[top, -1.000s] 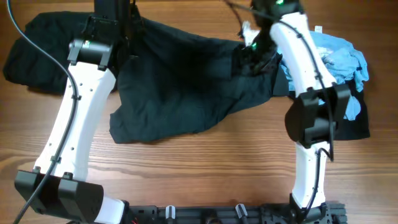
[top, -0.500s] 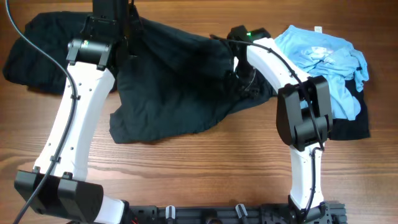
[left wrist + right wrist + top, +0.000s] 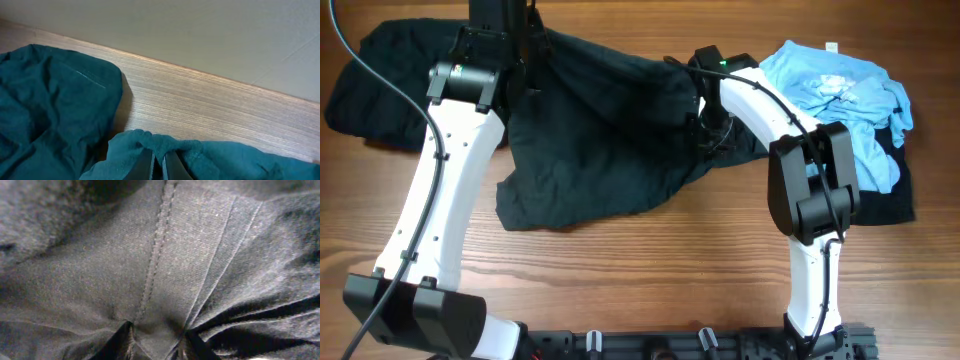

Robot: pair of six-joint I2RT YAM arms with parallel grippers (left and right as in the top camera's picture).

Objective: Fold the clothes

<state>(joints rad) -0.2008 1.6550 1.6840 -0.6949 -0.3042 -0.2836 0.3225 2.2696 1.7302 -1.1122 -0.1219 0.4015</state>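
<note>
A large dark garment lies spread over the middle and far left of the wooden table. My left gripper is at its far edge, shut on a raised fold of the dark cloth. My right gripper is pressed down into the garment's right part, its fingers closing on a bunched seam of dark fabric. A light blue garment lies crumpled at the far right on top of another dark piece.
The table's far edge meets a pale wall in the left wrist view. A dark rail runs along the near edge between the arm bases.
My right arm came down onto the dark garment's right side. The left arm has not moved.
</note>
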